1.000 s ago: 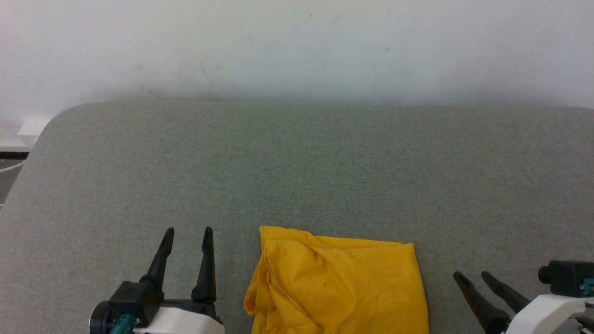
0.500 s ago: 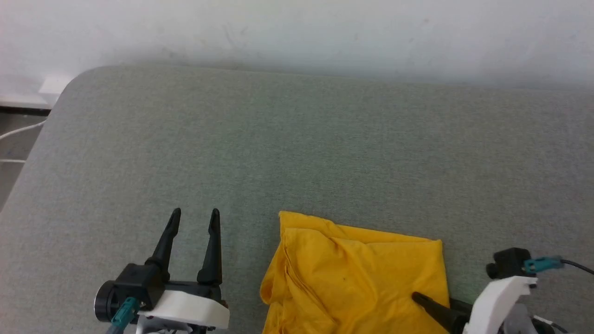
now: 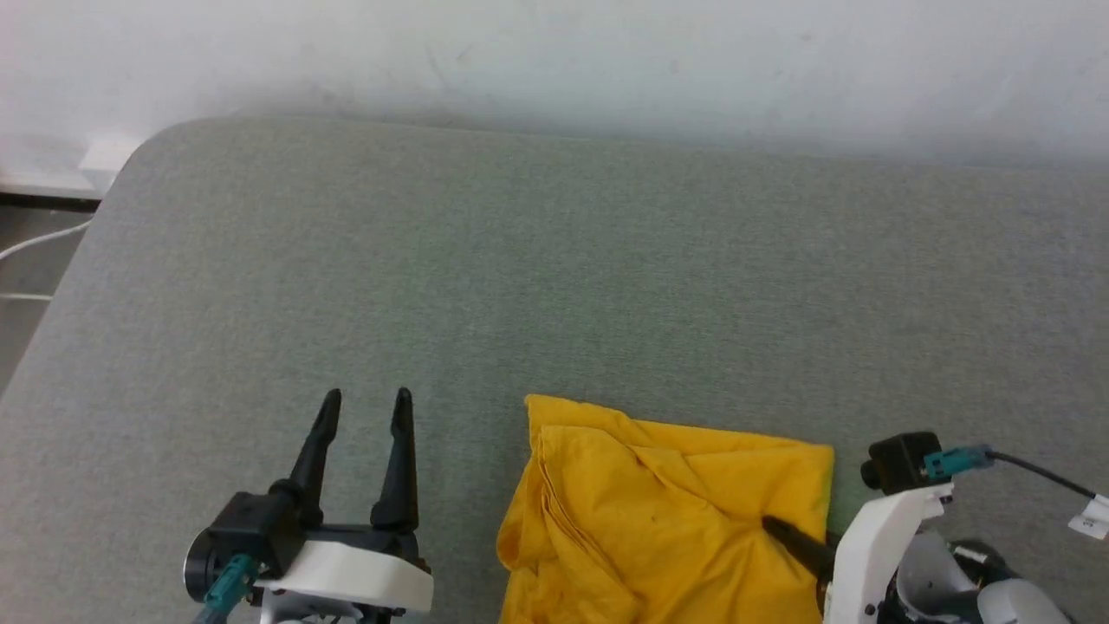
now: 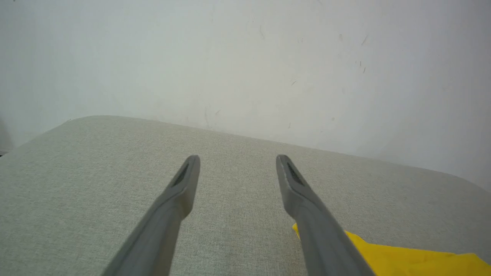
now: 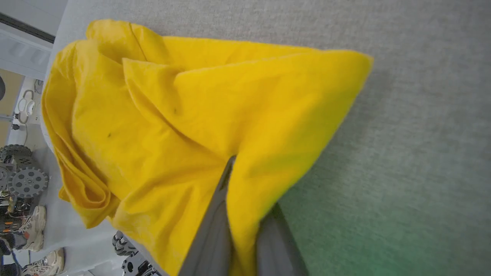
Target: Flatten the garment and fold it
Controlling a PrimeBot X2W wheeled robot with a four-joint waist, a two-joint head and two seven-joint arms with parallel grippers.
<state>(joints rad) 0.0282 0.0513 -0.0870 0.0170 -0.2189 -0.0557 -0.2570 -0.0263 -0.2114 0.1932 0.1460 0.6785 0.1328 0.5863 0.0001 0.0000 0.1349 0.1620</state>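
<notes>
Left gripper (image 3: 367,394): lower left of head view, jaws spread wide, empty, pointing forward. Right gripper (image 3: 771,525): lower right, wrist angled inward toward left, jaws pinched together on right edge of garment (image 3: 658,494), fabric caught between them. White wrist housings visible.

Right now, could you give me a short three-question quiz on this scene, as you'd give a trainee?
1. True or false: the left hand is shut on the yellow T-shirt.
2. What is the right hand doing? A: pinching the T-shirt's edge. B: hovering open above bare fabric. C: touching the wall.
3. Fill the blank: the T-shirt lies rumpled on a ___ padded surface.

Key: 1 false, it stands open beside the T-shirt; 2 A; 3 grey.
</notes>
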